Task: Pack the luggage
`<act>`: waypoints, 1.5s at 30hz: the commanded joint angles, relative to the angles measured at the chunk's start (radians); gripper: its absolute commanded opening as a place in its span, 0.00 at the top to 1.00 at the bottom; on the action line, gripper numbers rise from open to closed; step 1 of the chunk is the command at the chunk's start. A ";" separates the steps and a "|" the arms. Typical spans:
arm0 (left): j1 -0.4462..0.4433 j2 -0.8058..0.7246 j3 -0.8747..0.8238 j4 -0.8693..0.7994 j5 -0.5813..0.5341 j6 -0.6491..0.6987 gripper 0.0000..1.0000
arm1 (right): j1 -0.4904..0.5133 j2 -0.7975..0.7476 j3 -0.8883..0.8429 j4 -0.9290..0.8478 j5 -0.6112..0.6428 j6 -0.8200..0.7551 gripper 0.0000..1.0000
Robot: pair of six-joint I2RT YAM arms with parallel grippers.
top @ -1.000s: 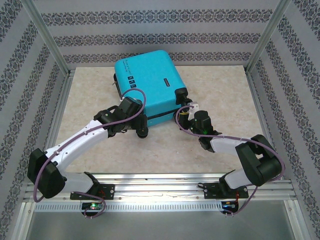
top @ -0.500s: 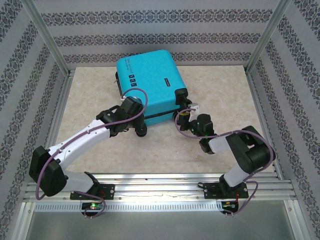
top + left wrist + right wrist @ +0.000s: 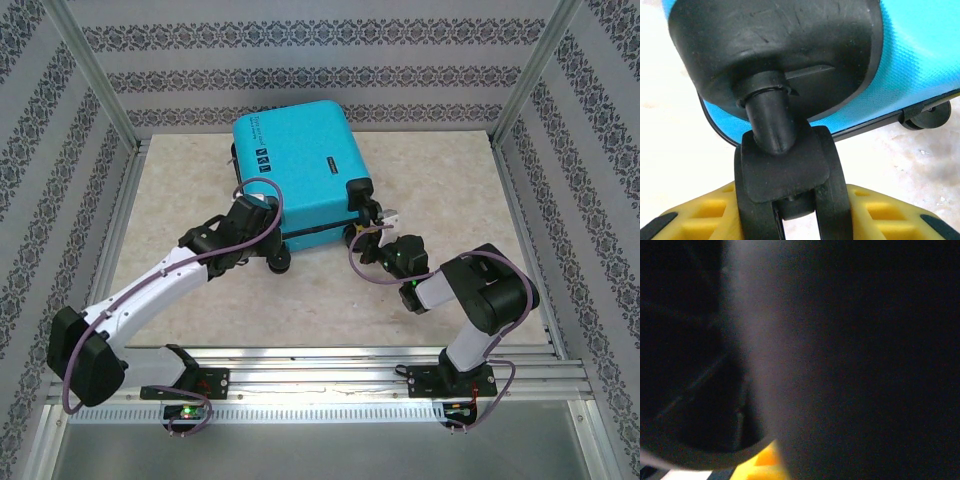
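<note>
My left end effector (image 3: 790, 212) clamps a wheel (image 3: 790, 175) of the luggage (image 3: 300, 165); for my right end effector (image 3: 372, 232) I cannot tell

Turquoise-blue hard-shell luggage (image 3: 295, 165), shut, lying flat on the table (image 3: 450, 190).
It sits upper centre in the overhead view, turned askew, with small dark labels on its top shell. Black wheels (image 3: 790, 185) line its near edge, one seen close up under a black corner mount.
</note>
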 commanded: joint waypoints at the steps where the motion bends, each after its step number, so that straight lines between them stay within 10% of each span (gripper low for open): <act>1: 0.019 -0.113 0.010 0.009 -0.009 0.148 0.88 | -0.024 -0.036 -0.030 0.083 0.087 -0.017 1.00; 15: 0.146 -0.247 -0.062 0.043 0.049 0.257 0.88 | 0.014 -0.215 -0.058 -0.022 0.018 -0.018 1.00; 38: 0.316 -0.321 -0.111 0.044 0.179 0.330 0.92 | -0.004 -0.295 -0.038 -0.209 0.239 -0.071 1.00; 45: 0.337 -0.323 -0.110 0.051 0.211 0.365 0.93 | -0.041 -0.280 -0.015 -0.190 0.055 -0.075 1.00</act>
